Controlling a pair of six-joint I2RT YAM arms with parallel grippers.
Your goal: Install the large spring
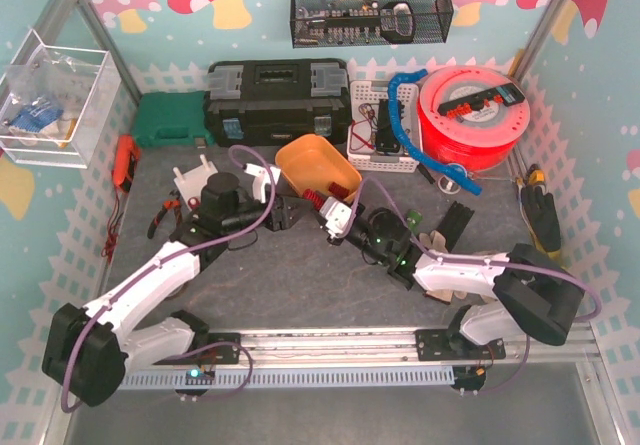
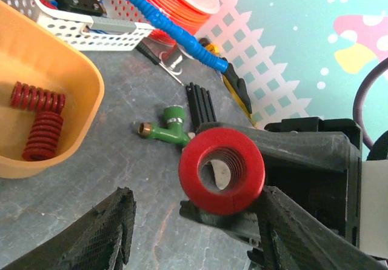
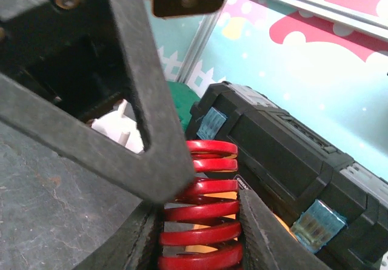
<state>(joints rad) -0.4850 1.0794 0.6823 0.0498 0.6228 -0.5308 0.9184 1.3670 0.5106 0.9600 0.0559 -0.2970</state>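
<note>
The large spring [image 3: 203,191] is squeezed tight in the right gripper [image 3: 200,243], just beside the orange bin [image 1: 318,165], so its free end can be pushed into place. The left gripper [image 2: 197,203] is spread open around that end, likely to steady it. Little room is left by the bin's rim; bare table [image 1: 300,285] is seen nearer the arms.

No legible text, labels or numbers anywhere.

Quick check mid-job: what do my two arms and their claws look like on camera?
The left arm and right arm share white link shells, black joint housings and looping purple cables. A green light glows near the left arm's base. The left claw's fingers are black, finely mesh-textured.
</note>
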